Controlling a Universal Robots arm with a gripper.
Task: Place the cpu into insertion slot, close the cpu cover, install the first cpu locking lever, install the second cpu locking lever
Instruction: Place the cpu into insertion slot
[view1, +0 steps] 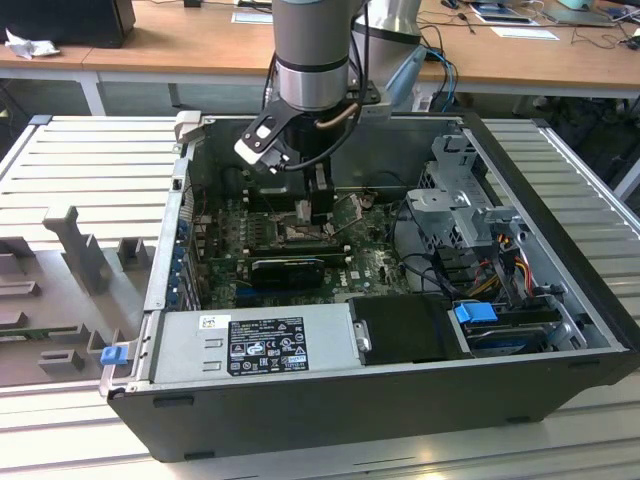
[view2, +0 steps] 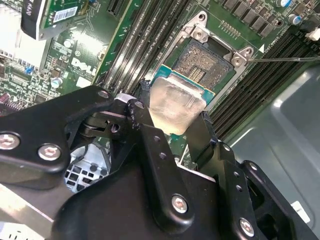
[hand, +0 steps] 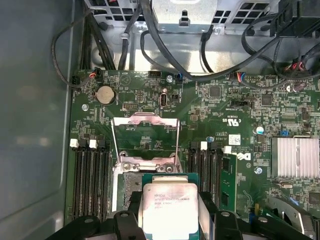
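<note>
Gripper (view2: 175, 114): fingers clamped on the cpu (hand: 169, 212) from two sides.
Cpu: just over the insertion slot (view2: 202, 65), pin field partly exposed.
Cpu cover (hand: 145, 118): raised open.
Drive cage (view1: 455, 195): three o'clock from gripper, exterior view.

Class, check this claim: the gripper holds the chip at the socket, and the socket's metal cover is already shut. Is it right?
Not quite: the cover stands open, swung back off the socket, as the first wrist view shows. The gripper does hold the chip at the socket.
</note>
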